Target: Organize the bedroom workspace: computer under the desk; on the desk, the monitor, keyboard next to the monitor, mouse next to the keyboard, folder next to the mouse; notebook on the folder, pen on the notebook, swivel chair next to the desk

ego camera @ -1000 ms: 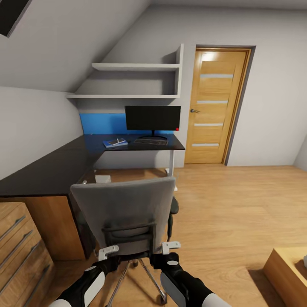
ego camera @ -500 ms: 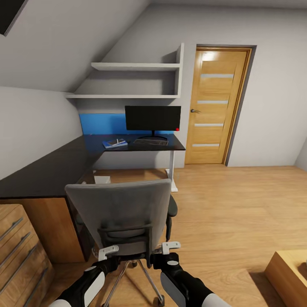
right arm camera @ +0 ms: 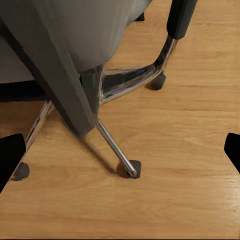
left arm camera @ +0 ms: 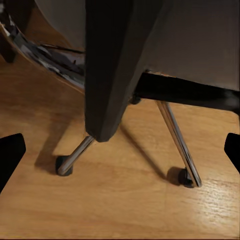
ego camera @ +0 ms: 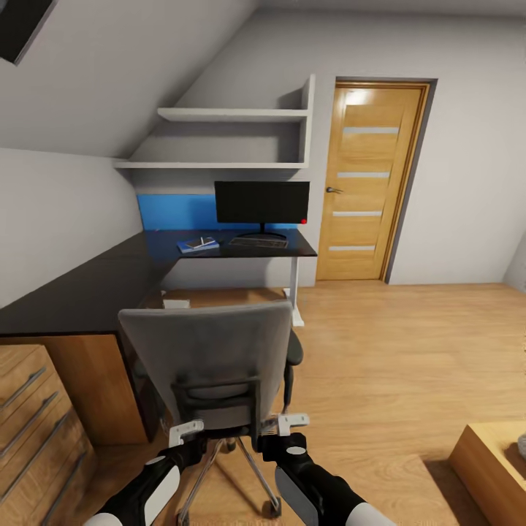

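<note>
The grey padded swivel chair with black armrests and a chrome star base (ego camera: 215,365) stands on the wood floor with its back toward the robot, just in front of the black glossy corner counter (ego camera: 80,296). Both arms reach forward low behind the chair's backrest. The left gripper (ego camera: 185,432) and the right gripper (ego camera: 292,421) sit near the lower edge of the backrest, one at each side of the seat post; whether they touch the chair cannot be told. In both wrist views the dark fingertips show at the far edges, so the jaws of each stand wide apart and hold nothing.

On the far wing of the counter the thin black monitor (ego camera: 261,203) stands before the blue back panel, with the dark flat keyboard (ego camera: 258,242) just in front of it and the bright-blue folder (ego camera: 198,245) beside the keyboard. A pale tower computer (ego camera: 176,301) shows under the counter.

To the chair's right the floor lies open as far as the wooden door (ego camera: 371,183). A wood drawer unit (ego camera: 36,431) closes the left side.
</note>
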Motion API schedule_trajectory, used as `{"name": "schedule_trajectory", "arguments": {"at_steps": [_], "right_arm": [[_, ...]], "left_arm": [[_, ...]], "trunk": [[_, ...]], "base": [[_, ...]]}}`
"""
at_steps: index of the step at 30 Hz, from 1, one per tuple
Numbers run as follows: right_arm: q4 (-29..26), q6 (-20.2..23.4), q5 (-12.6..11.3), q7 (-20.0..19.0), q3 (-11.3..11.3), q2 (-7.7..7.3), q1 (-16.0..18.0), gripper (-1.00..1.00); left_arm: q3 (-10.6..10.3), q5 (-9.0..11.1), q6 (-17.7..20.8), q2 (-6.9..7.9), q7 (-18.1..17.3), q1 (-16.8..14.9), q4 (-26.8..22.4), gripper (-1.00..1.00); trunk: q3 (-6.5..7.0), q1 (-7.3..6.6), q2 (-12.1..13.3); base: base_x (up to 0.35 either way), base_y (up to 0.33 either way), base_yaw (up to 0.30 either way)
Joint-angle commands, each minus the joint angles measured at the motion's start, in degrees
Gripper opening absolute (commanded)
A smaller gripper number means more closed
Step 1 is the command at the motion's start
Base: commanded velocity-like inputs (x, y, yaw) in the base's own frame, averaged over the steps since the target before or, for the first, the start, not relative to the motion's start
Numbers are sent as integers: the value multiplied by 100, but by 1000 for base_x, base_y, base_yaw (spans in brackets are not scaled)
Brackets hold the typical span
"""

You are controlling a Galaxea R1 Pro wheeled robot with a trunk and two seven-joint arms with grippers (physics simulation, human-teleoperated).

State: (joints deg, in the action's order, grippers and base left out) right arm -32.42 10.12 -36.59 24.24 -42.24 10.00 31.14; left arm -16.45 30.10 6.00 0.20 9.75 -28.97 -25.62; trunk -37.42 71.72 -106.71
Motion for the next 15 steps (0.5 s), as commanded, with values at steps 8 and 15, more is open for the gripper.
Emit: {"name": "schedule_trajectory", "arguments": {"at_steps": [8, 15], "right_arm": [[-2, 25, -15, 44, -22, 0, 6, 100], [-2, 31, -15, 41, -22, 0, 6, 100]], "left_arm": [[-40, 29, 24, -11, 41, -2, -13, 100], [-53, 24, 24, -24, 41, -2, -13, 100]], "trunk": [[-6, -3, -3], [-6, -3, -3]], "base": [[-257, 0, 0], [-81, 0, 0]]}}
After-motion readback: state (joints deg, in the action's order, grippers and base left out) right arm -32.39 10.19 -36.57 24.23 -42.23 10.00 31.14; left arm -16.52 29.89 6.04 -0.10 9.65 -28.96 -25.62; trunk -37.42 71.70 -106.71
